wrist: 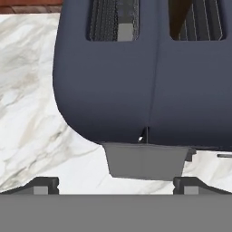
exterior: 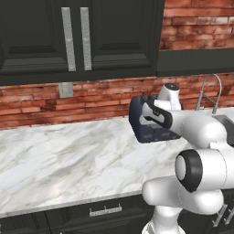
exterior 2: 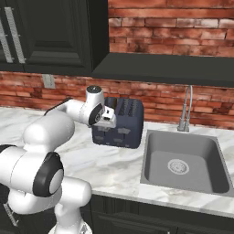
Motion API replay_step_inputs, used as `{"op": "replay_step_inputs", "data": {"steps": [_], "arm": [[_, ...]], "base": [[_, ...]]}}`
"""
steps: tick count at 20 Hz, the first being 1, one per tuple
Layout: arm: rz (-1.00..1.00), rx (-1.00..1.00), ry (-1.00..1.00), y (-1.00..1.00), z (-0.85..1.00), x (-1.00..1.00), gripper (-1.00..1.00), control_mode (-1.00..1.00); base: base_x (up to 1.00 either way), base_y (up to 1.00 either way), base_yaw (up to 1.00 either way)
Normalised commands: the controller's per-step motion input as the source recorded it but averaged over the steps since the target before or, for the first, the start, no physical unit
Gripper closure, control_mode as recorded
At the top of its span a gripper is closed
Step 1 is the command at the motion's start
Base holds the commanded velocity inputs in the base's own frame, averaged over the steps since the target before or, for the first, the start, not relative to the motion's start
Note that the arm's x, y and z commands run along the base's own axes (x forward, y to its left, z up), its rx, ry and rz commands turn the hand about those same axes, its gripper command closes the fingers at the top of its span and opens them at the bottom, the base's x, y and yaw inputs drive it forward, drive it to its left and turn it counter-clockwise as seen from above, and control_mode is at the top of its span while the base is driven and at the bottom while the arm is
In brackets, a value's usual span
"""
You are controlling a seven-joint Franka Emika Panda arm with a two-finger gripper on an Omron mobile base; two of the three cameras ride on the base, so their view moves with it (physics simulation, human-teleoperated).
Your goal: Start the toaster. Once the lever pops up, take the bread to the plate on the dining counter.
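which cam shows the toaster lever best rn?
Hand view: the grey lever sits close and unblocked under the toaster front, between the open gripper's fingertips. In the right base view the hand covers much of that face of the toaster; in the left base view the arm hides most of it.

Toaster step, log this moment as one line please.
phase: start toaster | tool: open, above grey lever | toaster: on marble worktop, left of sink | lever: not yet pressed

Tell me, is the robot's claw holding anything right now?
No, nothing. The gripper is open, hanging just in front of the toaster, with its grey lever between the spread fingertips, not squeezed.
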Motion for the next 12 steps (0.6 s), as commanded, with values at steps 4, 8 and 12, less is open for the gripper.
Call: {"op": "replay_step_inputs", "data": {"steps": [4, 8, 12], "arm": [[0.0, 0.0, 0.0, 0.0, -0.05, 0.16, -1.0, -1.0], [0.0, 0.0, 0.0, 0.0, -0.05, 0.13, -1.0, -1.0], [0.0, 0.0, 0.0, 0.0, -0.12, 0.07, -1.0, -1.0]], "base": [[0.0, 0.0, 0.0], [0.0, 0.0, 0.0], [0.0, 0.0, 0.0]]}}
